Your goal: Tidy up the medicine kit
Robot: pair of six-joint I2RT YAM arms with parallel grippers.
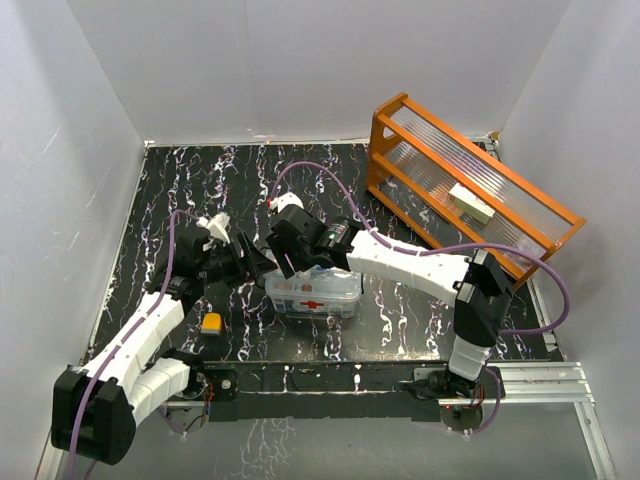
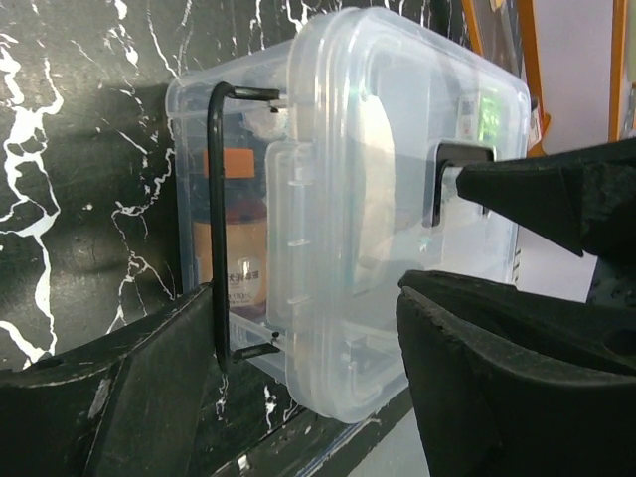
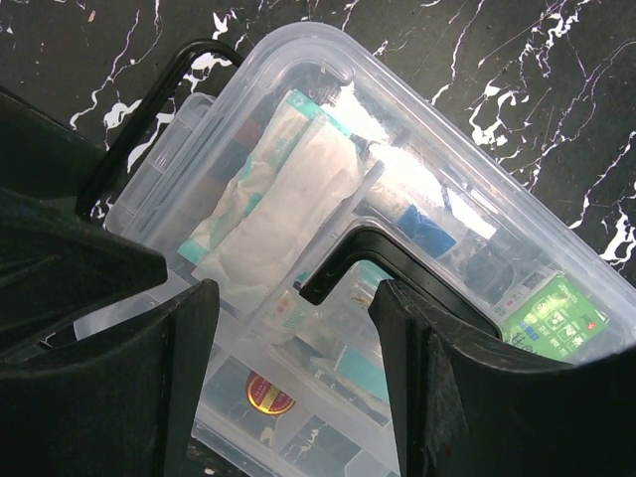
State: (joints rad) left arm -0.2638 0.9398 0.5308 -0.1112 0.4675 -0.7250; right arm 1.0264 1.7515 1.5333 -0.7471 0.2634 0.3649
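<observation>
Closest to the lens, the left gripper (image 2: 303, 298) shows two broad black fingers (image 2: 109, 397) spread wide, released, with one end of the medicine kit (image 1: 313, 292) rising between them; whether either pad touches the plastic cannot be told. That kit, a clear rectangular box with its clear lid (image 2: 397, 109) shut, sits on the black white-veined table (image 1: 200, 190) near the front edge, between the two grippers. A thin black wire bail (image 2: 216, 199) runs along the end wall facing the left gripper, and an amber bottle (image 2: 237, 248) shows through that wall. The right gripper (image 3: 295, 288) hangs over the lid from the far side, fingers parted and clasping nothing, a corner of the lid's black handle (image 3: 333, 266) in the gap between them; in the left wrist view one of its fingertips sits right at that handle. Through the lid lie long white packets (image 3: 278, 209), a green packet (image 3: 552, 316) and a red-and-gold round cap (image 3: 266, 393). A red mark (image 1: 314, 303) shows on the kit's near wall. A small yellow block (image 1: 211, 323) lies on the table beside the left arm, apart from the kit. At the far right the orange wooden rack (image 1: 379, 150) stands at an angle to the table edge, a cream box (image 1: 470, 203) on its shelf.
</observation>
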